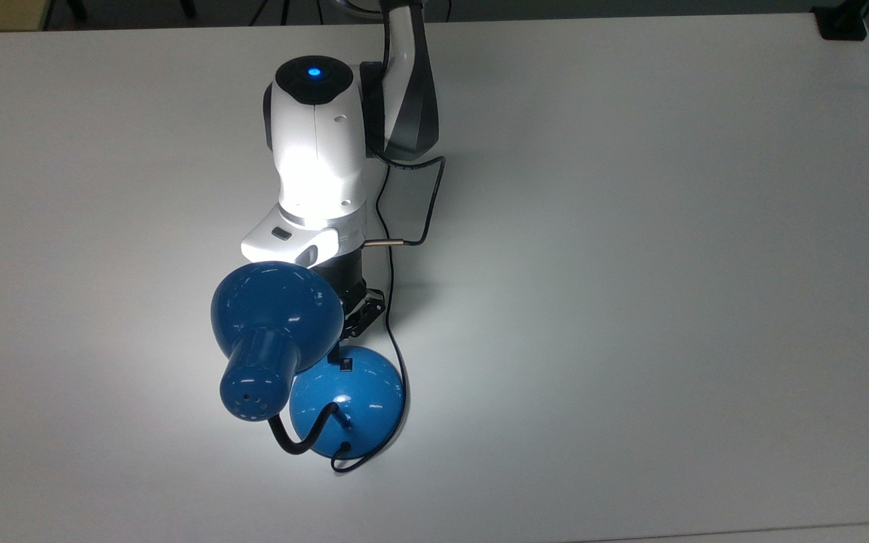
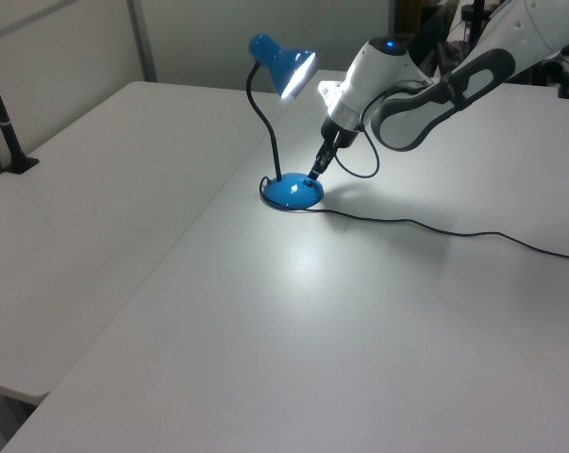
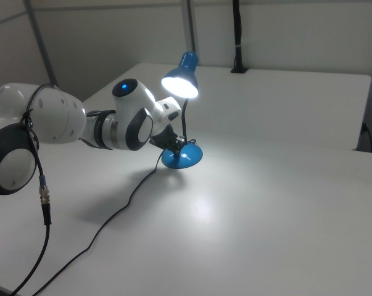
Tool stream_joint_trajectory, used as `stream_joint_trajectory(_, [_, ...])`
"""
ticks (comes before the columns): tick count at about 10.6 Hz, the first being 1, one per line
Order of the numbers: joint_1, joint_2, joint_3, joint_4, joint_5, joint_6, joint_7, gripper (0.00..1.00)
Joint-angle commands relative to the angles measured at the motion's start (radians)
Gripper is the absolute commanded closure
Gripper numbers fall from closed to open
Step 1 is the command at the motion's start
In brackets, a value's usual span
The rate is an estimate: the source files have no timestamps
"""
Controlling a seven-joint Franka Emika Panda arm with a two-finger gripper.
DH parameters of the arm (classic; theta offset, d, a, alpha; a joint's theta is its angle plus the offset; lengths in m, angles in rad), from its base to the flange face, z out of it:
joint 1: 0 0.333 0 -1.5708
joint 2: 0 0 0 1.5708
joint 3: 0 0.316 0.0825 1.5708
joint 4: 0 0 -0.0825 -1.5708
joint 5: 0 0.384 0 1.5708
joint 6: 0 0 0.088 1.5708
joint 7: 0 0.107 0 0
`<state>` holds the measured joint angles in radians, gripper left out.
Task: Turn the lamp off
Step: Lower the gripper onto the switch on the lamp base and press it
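Observation:
The lamp is lit, and its blue shade (image 1: 276,309) throws a bright pool on the white table (image 1: 631,302). Its round blue base (image 1: 348,411) carries a small black switch (image 1: 345,365) on the side facing the arm. My gripper (image 1: 342,349) points steeply down with its tip just above the switch, fingers shut with nothing between them; the shade hides part of it in the top view. In the left view the gripper (image 2: 314,174) hovers at the rim of the base (image 2: 293,192). The right view shows the shade (image 3: 181,81) glowing above the gripper (image 3: 175,147).
The lamp's thin black cord (image 2: 435,229) trails across the table to the left view's right. A black clamp post (image 2: 6,132) stands at the table's edge on the left view's left. A black block (image 1: 842,23) sits at the top view's upper right corner.

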<state>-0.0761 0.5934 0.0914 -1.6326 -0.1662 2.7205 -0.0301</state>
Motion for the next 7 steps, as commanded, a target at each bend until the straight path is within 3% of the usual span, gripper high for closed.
stream_joint_trajectory(1, [0.007, -0.009, 0.002, -0.003, 0.01, 0.019, 0.029, 1.0])
stream_joint_trajectory(7, [0.012, 0.035, 0.005, 0.014, -0.002, 0.021, 0.029, 1.0])
